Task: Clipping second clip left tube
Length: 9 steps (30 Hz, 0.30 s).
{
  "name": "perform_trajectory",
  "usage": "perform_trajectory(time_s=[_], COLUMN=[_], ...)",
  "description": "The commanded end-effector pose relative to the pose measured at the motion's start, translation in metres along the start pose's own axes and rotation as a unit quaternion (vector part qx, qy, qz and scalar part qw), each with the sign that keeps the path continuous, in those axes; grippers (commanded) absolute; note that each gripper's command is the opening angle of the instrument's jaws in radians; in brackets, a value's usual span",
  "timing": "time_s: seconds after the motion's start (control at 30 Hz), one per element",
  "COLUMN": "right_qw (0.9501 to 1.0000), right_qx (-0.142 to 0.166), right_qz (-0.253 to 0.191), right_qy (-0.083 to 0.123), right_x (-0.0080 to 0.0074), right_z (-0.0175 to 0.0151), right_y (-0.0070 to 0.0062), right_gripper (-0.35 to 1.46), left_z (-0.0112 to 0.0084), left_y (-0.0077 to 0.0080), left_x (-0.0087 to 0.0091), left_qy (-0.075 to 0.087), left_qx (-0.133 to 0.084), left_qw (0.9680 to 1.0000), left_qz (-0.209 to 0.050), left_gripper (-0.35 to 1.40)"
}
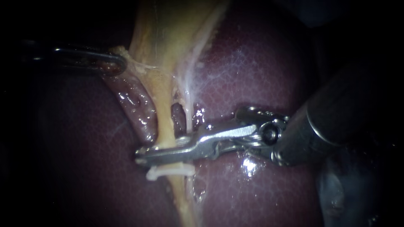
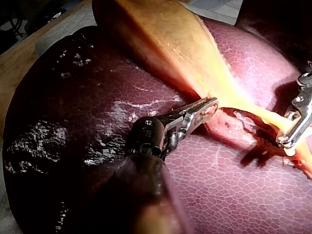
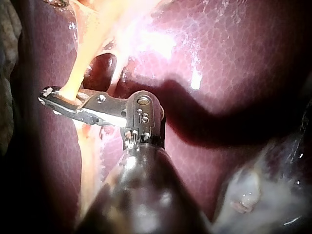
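Jaws of right instrument (image 1: 145, 157) clamped across left tube (image 1: 163, 122), just above white clip (image 1: 168, 171) on same tube; jaws of left instrument (image 1: 118, 59) pinching gallbladder (image 1: 168, 29) edge, dark red liver (image 1: 252, 63) beneath.

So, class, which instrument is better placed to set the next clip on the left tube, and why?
Right: the right instrument has its jaws shut across the left tube, beside the white clip; the left instrument is away, holding the gallbladder taut.
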Motion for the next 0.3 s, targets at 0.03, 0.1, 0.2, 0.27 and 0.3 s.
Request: perform_trajectory(time_s=[0.03,0.1,0.2,0.27,0.3], right_qw=[1.0000,1.0000,1.0000,1.0000,1.0000], right_qx=[0.000,0.000,-0.001,-0.001,-0.001], right_qz=[0.000,-0.001,-0.001,-0.001,-0.001], right_qy=[0.000,0.000,0.001,0.001,0.001], right_x=[-0.0001,-0.0001,-0.0001,-0.0001,-0.0001], right_z=[0.0000,0.0000,0.0000,0.0000,0.0000], right_y=[0.0001,0.0001,0.0002,0.0003,0.0003], right_gripper=[-0.35,-0.35,-0.35,-0.35,-0.35], left_z=[0.0000,0.0000,0.0000,0.0000,0.0000], left_y=[0.0000,0.0000,0.0000,0.0000,0.0000], left_x=[0.0000,0.0000,0.0000,0.0000,0.0000], left_qy=[0.000,0.000,0.000,0.000,0.000], left_qx=[0.000,0.000,0.000,0.000,0.000], left_qw=[1.0000,1.0000,1.0000,1.0000,1.0000], left_qz=[0.000,0.000,0.000,0.000,0.000], left_gripper=[-0.35,-0.35,-0.35,-0.35,-0.35])
